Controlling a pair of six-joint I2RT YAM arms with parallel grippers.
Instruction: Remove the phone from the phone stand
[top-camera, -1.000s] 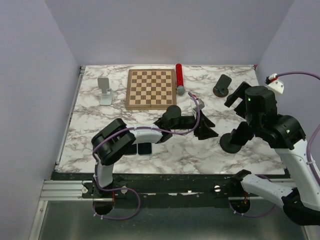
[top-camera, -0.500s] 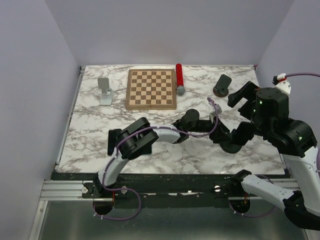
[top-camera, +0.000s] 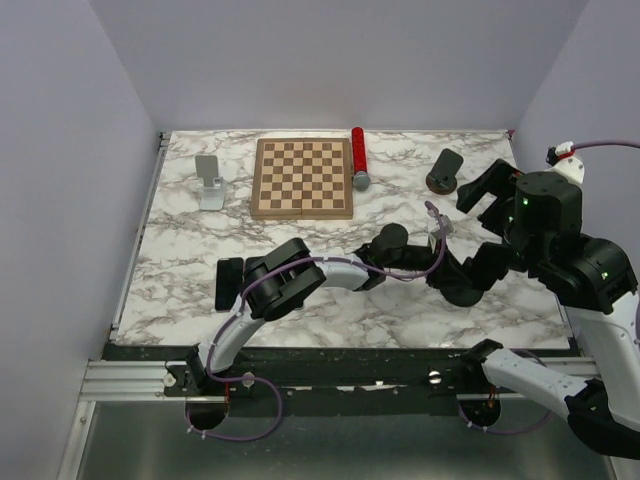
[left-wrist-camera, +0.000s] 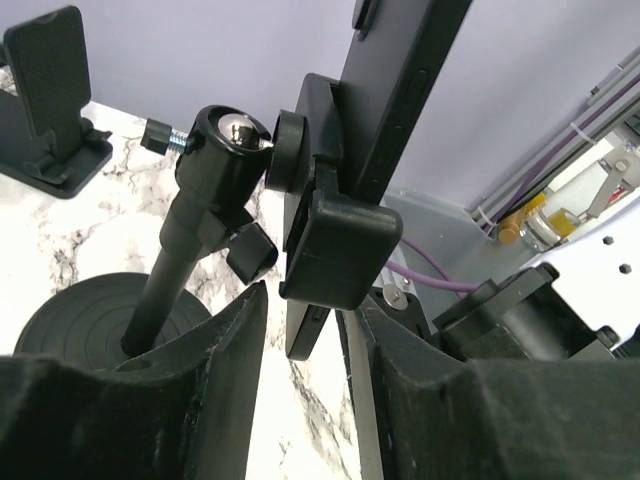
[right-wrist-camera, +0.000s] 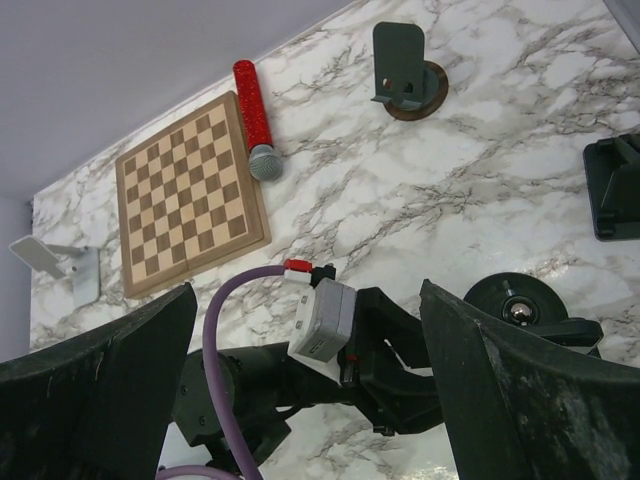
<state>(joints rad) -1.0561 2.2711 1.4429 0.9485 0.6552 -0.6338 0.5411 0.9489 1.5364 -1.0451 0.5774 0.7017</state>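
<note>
The black phone stand has a round base (left-wrist-camera: 90, 322), a pole and a clamp (left-wrist-camera: 340, 240). The clamp holds the dark phone (left-wrist-camera: 400, 90) upright on its edge. My left gripper (left-wrist-camera: 305, 305) is open. The phone's lower end sits between its fingers with a gap on each side. In the top view the left gripper (top-camera: 447, 274) reaches across to the stand's base (top-camera: 460, 290); the phone is hard to make out there. My right gripper (top-camera: 488, 190) hangs wide open and empty above the stand and looks down on the base (right-wrist-camera: 520, 310).
A chessboard (top-camera: 302, 177), a red microphone (top-camera: 358, 157) and a silver stand (top-camera: 210, 180) lie at the back. A dark stand on a brown base (top-camera: 443, 170) is back right. A flat black object (top-camera: 228, 283) lies front left. Another black stand (right-wrist-camera: 612, 190) is at the right.
My left arm has reached further right, bringing its open fingers around the phone's lower end at the stand. My right arm has risen slightly and stays open.
</note>
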